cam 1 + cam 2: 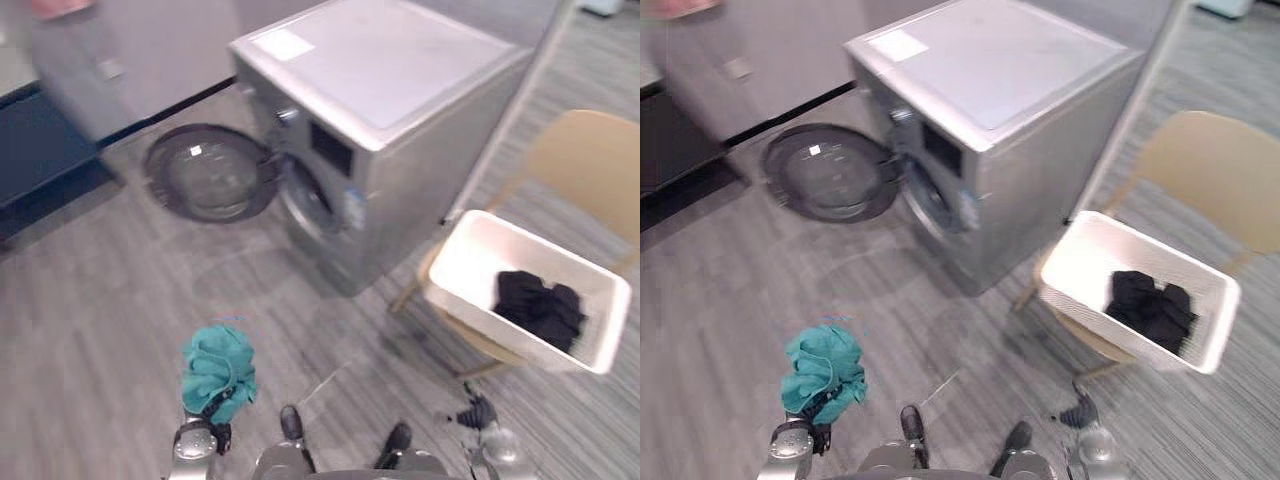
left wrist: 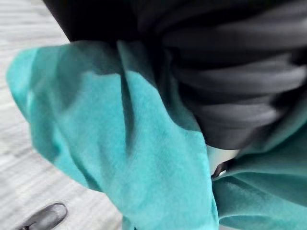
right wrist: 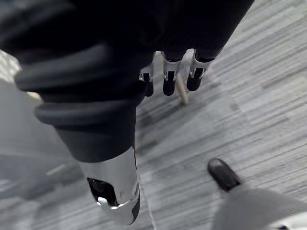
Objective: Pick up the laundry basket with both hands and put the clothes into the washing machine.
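Carrying limp, light teal cloth [image 1: 215, 360], best grabbed by the bunch, over left hand [image 2: 235, 96], grasp unreadable, with right hand [image 3: 169, 79] slack-fingered, empty.

No text can be read. A white label [image 1: 285, 43] lies at a far corner of the washing machine [image 1: 420, 190] top, and a small white sticker [image 1: 195, 150] is on its open door [image 1: 230, 195]. The print on both is too blurred.

White laundry basket [image 1: 470, 262] with black clothes [image 1: 540, 305] beside open silver washing machine [image 1: 400, 130]
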Controlling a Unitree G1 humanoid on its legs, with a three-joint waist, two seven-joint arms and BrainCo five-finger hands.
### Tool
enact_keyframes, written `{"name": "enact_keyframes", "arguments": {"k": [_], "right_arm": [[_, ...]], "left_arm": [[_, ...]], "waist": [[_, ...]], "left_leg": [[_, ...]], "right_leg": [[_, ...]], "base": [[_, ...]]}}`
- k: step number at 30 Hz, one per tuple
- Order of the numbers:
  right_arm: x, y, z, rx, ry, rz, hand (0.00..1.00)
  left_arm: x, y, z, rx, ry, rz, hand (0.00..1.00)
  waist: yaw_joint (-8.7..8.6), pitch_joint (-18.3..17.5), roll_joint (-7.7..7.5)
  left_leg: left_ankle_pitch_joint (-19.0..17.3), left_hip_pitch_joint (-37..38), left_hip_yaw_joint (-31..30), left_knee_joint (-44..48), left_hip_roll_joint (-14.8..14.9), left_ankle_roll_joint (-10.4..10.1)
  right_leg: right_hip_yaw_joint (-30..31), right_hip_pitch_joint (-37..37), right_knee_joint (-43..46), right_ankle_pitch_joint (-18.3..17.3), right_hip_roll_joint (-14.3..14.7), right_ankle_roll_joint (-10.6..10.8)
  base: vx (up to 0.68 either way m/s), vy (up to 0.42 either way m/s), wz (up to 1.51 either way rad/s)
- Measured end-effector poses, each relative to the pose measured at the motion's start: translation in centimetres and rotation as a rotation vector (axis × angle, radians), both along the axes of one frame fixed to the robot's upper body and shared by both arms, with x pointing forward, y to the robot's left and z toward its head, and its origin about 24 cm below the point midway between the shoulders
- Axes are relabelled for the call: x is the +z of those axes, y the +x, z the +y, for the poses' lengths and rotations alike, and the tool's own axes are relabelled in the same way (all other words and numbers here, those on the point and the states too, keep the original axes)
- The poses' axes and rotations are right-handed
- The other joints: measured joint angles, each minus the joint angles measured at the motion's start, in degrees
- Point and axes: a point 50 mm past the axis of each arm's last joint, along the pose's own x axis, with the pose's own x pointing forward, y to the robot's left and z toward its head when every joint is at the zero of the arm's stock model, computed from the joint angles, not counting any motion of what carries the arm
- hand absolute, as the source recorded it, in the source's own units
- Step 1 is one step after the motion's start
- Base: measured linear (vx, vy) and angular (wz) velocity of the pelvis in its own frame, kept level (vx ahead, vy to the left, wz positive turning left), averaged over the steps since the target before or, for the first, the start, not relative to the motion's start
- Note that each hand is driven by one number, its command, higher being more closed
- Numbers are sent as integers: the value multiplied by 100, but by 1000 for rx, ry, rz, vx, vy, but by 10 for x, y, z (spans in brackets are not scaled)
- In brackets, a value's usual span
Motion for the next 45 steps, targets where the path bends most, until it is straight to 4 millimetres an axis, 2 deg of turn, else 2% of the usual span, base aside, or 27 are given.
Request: {"name": "enact_keyframes", "arguments": {"k": [2, 3, 4, 5, 6, 7, 8, 9, 10, 12, 14, 16, 17, 20, 23, 24, 26, 29, 31, 33, 34, 35, 36, 38, 42, 43, 45], "right_arm": [[-2, 8, 12, -2, 33, -17, 0], [-2, 11, 17, -13, 50, -27, 0], [-2, 10, 17, -18, 52, -27, 0], [-2, 10, 16, -19, 51, -22, 0], [-3, 8, 17, -22, 52, -7, 0], [-4, 7, 19, -22, 59, -5, 0], [-5, 7, 24, -21, 74, -5, 0], [-5, 9, 27, -29, 86, -16, 0], [-2, 17, 30, -26, 97, -47, 0], [2, 24, 34, -17, 109, -82, 0], [2, 26, 40, -21, 130, -94, 0], [0, 24, 40, -36, 139, -87, 0], [0, 22, 36, -52, 133, -83, 0], [-1, 17, 32, -148, 151, -95, 0], [-2, 3, 34, -172, 153, -78, 0], [2, 9, 36, -159, 156, -107, 0], [5, 15, 37, -156, 161, -136, 0], [7, 18, 40, -150, 171, -151, 0], [7, 18, 42, -151, 173, -152, 0], [7, 19, 43, -164, 166, -157, 0], [6, 17, 43, -165, 164, -149, 0], [6, 14, 41, -168, 157, -142, 0], [4, 13, 40, -171, 157, -133, 0], [0, 8, 59, -180, 209, -116, 0], [1, 15, 67, -178, 232, -129, 0], [0, 16, 67, -176, 233, -124, 0], [-5, 21, 67, -148, 227, -85, 0]], "left_arm": [[-1, -5, 4, 1, 8, 15, 100], [-3, -9, 3, 4, 4, 31, 100], [-6, -12, 0, 6, -8, 50, 100], [-8, -16, -2, 7, -16, 60, 100], [-9, -19, -6, 0, -24, 69, 100], [-9, -17, -5, 1, -21, 65, 100], [-8, -16, -3, 2, -13, 62, 100], [-7, -15, -1, 0, -7, 60, 100], [-5, -13, 2, -1, 1, 54, 100], [-3, -4, 2, -10, -2, 33, 100], [4, 17, -2, -32, -8, -19, 100], [5, 28, -9, -64, -18, -39, 100], [5, 32, -17, -90, -31, -44, 100], [6, 40, -27, -148, -25, -48, 100], [4, 37, -39, -129, -77, -57, 100], [3, 33, -42, -102, -95, -65, 100], [3, 33, -44, -100, -102, -66, 100], [3, 32, -48, -82, -120, -71, 100], [1, 30, -51, -69, -132, -70, 100], [1, 31, -52, -63, -138, -73, 100], [1, 32, -56, -63, -148, -74, 100], [0, 32, -62, -62, -164, -73, 100], [-1, 31, -64, -62, -171, -68, 100], [-1, 30, -54, -64, -143, -57, 100], [4, 40, -46, -79, -115, -79, 100], [5, 41, -44, -80, -107, -81, 100], [3, 37, -32, -87, -76, -56, 100]], "waist": [[19, 89, -263], [47, 151, -456], [36, 185, -517], [11, 187, -533], [-66, 239, -484], [-96, 269, -466], [-196, 335, -385], [-233, 375, -409], [-331, 488, -463], [-399, 594, -542], [-504, 725, -639], [-658, 741, -705], [-714, 723, -608], [-675, 726, -460], [-618, 735, -364], [-509, 723, -338], [-380, 699, -388], [-206, 682, -450], [-118, 680, -459], [-18, 664, -449], [-17, 589, -364], [-31, 484, -221], [10, 451, -272], [-2, 186, -617], [2, 100, -725], [7, 92, -710], [-30, 77, -626]], "left_leg": [[-189, -3, -155, 44, -240, 103], [-462, -3, -220, 265, -416, 168], [-655, 44, -351, 383, -544, 232], [-773, 83, -444, 423, -654, 283], [-1016, 247, -628, 475, -757, 342], [-1084, 294, -723, 508, -746, 373], [-1196, 380, -923, 527, -735, 366], [-1222, 460, -991, 513, -739, 384], [-1280, 666, -1055, 463, -759, 369], [-1350, 890, -1117, 386, -814, 353], [-1508, 1119, -1425, 386, -859, 206], [-1629, 1350, -1729, 373, -864, -33], [-1695, 1502, -1894, 268, -749, -166], [-1599, 1555, -1875, 870, -472, -424], [-1324, 753, -1913, 4040, 300, -641], [-1467, 232, -1950, 5493, 728, -433], [-1609, -225, -1956, 5836, 848, -318], [-1855, -644, -2022, 4802, 798, -61], [-1923, -709, -2546, 3490, 477, -106], [-1852, -688, -3256, 2584, 232, -225], [-1673, -649, -3555, 2046, 201, -400], [-1132, -590, -3657, 1716, 274, -414], [-1079, -519, -3549, 1850, 320, -645], [-1394, -350, -2617, 1966, 191, -388], [-1523, 84, -1365, 1855, 198, -211], [-1524, 235, -1053, 1711, 209, -206], [-1446, 613, -251, 1296, 235, -250]], "right_leg": [[-138, 112, 154, -59, -283, 133], [-76, 80, 709, -244, -720, 356], [124, -11, 1308, -352, -1092, 272], [397, -155, 1805, -357, -1330, 7], [1487, -707, 2954, -376, -1534, -564], [1967, -928, 3285, -567, -1349, -499], [2750, -1324, 3753, -944, -807, -333], [3034, -1504, 3877, -1073, -535, -288], [3283, -1825, 3916, -1197, -110, -260], [3060, -2304, 3490, -1175, 201, -303], [2614, -2516, 1833, -695, 464, -389], [2557, -2333, 386, 430, 624, -431], [2562, -2088, 143, 1071, 803, -847], [2590, -2245, 1372, 49, 807, -1162], [2571, -1334, 1367, -496, 1115, -1259], [2791, -996, 1365, -714, 1359, -1316], [3084, -786, 1266, -789, 1483, -1304], [3668, -474, 962, -776, 1567, -1264], [4212, -303, 891, -774, 1579, -1202], [4683, -230, 895, -857, 1581, -937], [4927, -221, 936, -923, 1641, -790], [5209, -253, 1025, -1057, 1750, -573], [5413, -294, 1099, -1121, 1747, -475], [5885, -517, 1168, -1117, 1423, -191], [5724, -845, 1025, -680, 1130, 152], [5436, -941, 952, -556, 1065, 112], [3712, -1115, 703, -317, 707, -277]], "base": [[136, 151, 70], [179, 198, 59], [161, 194, 51], [171, 205, 63], [143, 170, 54], [186, 146, 74], [166, 66, 55], [284, 66, 62], [256, 49, 48], [312, 9, 48], [470, -87, 84], [541, -132, 86], [480, -112, 41], [574, -166, 4], [552, -193, -17], [548, -113, -84], [365, -30, -104], [368, 69, -108], [372, 210, -139], [286, 313, -129], [266, 396, -129], [247, 425, -139], [212, 419, -147], [149, 330, -150], [37, 241, -157], [-48, 141, -146], [-37, 90, -180]]}}
